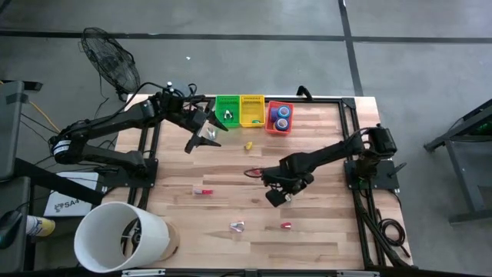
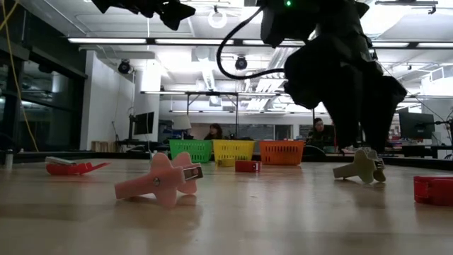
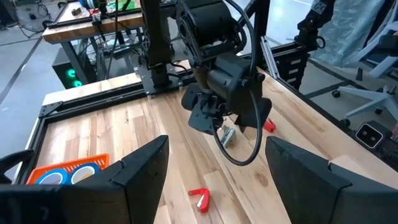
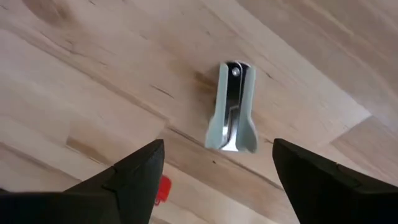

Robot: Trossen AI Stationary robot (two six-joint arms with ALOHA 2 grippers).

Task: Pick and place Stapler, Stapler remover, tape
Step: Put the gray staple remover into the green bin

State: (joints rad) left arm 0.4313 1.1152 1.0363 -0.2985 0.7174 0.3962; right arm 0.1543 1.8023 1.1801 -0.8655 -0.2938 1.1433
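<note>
A pale green staple remover [image 4: 231,115] lies flat on the wood table. My right gripper [image 4: 217,145] hovers open just above it, fingers on either side, touching nothing; the high view shows this gripper [image 1: 278,196] at mid-table. My left gripper [image 1: 201,141] is open and holds nothing, raised in front of the green basket [image 1: 227,110]. Blue and purple tape rolls [image 1: 281,117] sit in the orange basket [image 1: 269,127]. A pink staple remover [image 2: 163,180] and a red stapler [image 1: 202,190] rest on the table.
A yellow basket [image 1: 252,110] stands between the green and orange ones at the far edge. Small red pieces [image 1: 286,225] and a yellow piece [image 1: 248,144] lie loose on the table. A white cylinder [image 1: 123,235] stands at the near left corner. People sit far behind the table.
</note>
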